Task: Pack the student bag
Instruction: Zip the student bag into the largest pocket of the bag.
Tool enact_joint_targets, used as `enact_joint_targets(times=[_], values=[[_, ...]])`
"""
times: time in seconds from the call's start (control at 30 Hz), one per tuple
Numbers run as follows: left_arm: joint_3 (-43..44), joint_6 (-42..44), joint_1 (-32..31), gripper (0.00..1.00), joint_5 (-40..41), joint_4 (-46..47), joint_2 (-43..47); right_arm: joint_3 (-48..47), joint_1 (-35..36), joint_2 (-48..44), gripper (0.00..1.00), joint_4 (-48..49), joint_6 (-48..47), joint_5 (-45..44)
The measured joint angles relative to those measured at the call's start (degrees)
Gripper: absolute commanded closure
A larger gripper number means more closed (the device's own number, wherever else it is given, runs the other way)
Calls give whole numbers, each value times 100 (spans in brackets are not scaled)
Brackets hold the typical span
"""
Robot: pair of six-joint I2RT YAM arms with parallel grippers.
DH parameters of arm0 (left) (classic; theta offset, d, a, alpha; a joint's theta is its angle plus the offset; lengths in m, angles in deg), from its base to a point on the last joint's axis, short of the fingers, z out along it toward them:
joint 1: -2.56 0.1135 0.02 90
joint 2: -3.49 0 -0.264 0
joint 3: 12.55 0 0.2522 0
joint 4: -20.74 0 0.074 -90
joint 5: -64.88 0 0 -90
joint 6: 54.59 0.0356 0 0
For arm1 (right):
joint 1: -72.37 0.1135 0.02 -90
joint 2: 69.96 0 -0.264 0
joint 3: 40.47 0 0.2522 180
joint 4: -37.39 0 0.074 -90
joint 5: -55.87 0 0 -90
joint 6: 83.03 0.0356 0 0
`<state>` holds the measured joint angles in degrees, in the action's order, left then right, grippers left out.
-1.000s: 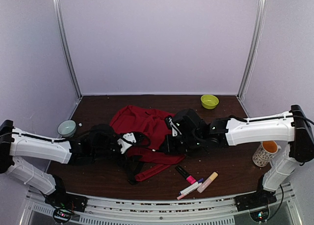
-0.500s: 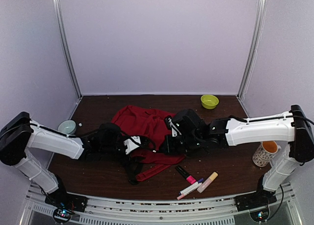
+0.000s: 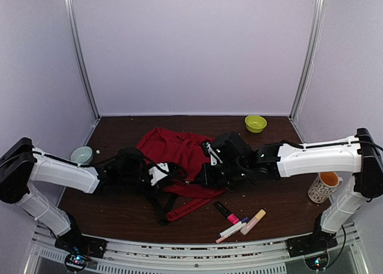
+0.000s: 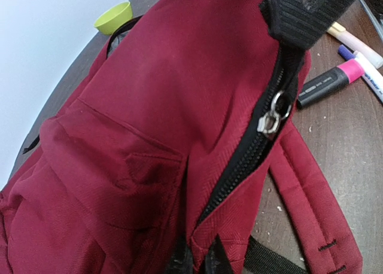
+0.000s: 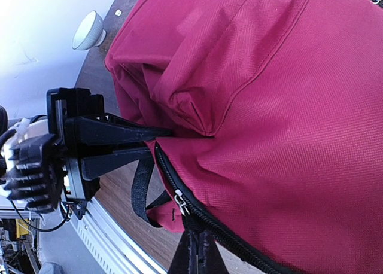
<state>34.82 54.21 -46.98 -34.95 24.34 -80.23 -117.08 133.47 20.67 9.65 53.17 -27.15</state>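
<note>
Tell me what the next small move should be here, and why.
Probably ease the two grips slightly apart to draw the zipper pull along the zipper. The left gripper is shut on the student bag's fabric beside the zipper, which looks closed in the stretch shown, its zipper pull held by the right gripper. The markers lie on the table, unpacked.

1. Left tool (image 3: 159,174) was wide open a second ago and is now pinched on student bag (image 3: 178,149) fabric by the zipper, at its near-left edge.
2. Left arm swung in: shoulder link lifted, forearm reaches further right.
3. Arm now covers the near rim of grey bowl (image 3: 79,153), far left on surface; bowl was fully visible before.
</note>
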Motion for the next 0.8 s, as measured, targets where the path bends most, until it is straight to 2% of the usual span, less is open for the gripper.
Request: enact_joint_targets(times=[0.8], values=[[-238, -334, -4, 100, 103, 50, 422, 1145, -332, -1182, 100, -120, -122, -319]])
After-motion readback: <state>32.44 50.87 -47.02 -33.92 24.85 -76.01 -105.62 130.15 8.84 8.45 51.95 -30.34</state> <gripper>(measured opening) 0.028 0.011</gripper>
